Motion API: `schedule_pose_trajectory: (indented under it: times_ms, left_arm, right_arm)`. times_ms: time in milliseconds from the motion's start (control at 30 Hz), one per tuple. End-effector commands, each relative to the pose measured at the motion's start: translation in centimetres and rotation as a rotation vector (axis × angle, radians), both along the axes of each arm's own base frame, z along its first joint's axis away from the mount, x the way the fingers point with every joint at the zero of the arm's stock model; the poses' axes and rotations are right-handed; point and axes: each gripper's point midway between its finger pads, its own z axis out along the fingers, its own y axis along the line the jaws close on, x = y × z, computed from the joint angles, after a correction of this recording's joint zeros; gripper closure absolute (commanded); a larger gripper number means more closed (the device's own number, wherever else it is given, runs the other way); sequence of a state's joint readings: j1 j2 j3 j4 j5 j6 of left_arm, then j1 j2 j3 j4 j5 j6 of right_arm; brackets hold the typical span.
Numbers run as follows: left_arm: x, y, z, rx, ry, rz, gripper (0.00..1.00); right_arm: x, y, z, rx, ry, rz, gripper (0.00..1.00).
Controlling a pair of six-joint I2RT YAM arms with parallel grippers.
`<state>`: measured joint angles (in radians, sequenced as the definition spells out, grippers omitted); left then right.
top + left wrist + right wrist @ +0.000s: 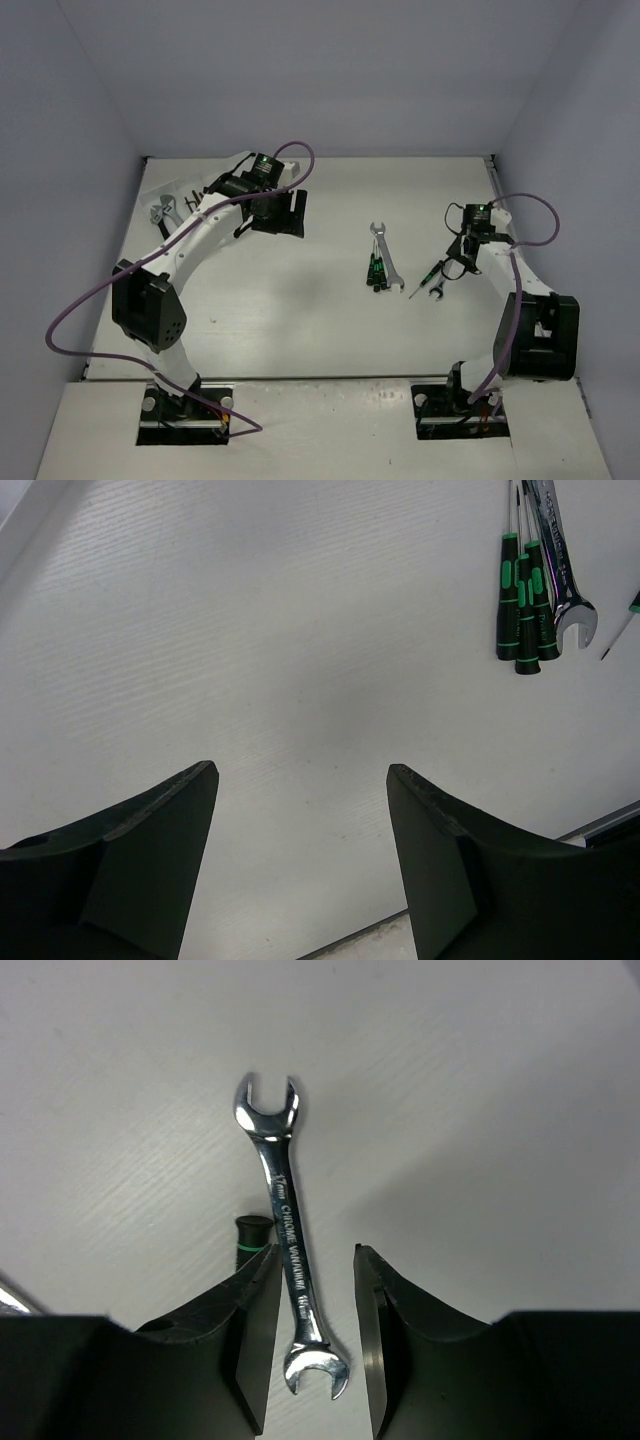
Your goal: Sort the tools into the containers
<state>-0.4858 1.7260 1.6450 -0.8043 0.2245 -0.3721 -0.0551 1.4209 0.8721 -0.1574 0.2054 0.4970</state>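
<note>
the right gripper [315,1257] jaws stand narrowly spread astride a silver open-end wrench [285,1210], not pinching it. the wrench lies flat on the counter [500,1110], long axis running between them. the left gripper [300,772], spread wide, hangs well apart.

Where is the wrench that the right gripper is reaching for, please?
The wrench lies flat on the right side of the table, between the right gripper's open fingers in the right wrist view, a green-ringed black screwdriver beside it.
</note>
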Motion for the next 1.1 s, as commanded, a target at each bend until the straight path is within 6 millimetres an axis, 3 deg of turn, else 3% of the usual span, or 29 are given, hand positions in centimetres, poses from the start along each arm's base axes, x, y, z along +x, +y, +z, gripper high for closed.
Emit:
schedule_pose_trajectory:
  times_ms: [0,300,600,900,1067]
  left_arm:
    - [0.7,-1.0,3.2,-0.057,-0.087,-0.023,0.35]
    - [0.3,-0.9,3.3,-0.057,-0.088,-0.023,0.35]
    - [0.1,-0.6,2.9,-0.049,-0.079,-0.018,0.35]
    - [0.0,-0.7,2.5,-0.047,-0.070,-0.019,0.35]
    - [0.2,-0.9,2.3,-0.050,-0.066,-0.022,0.35]
  right_arm:
    - [-1.1,0.2,-3.1,0.053,0.083,0.007,0.68]
    - [0.1,1.6,-4.0,0.108,0.074,0.085,0.65]
    - [-0.6,1.6,-5.7,0.116,0.118,0.070,0.63]
    - [-0.5,1.6,-4.7,0.101,0.081,0.087,0.65]
    - [-0.5,1.7,-5.9,0.108,0.114,0.101,0.65]
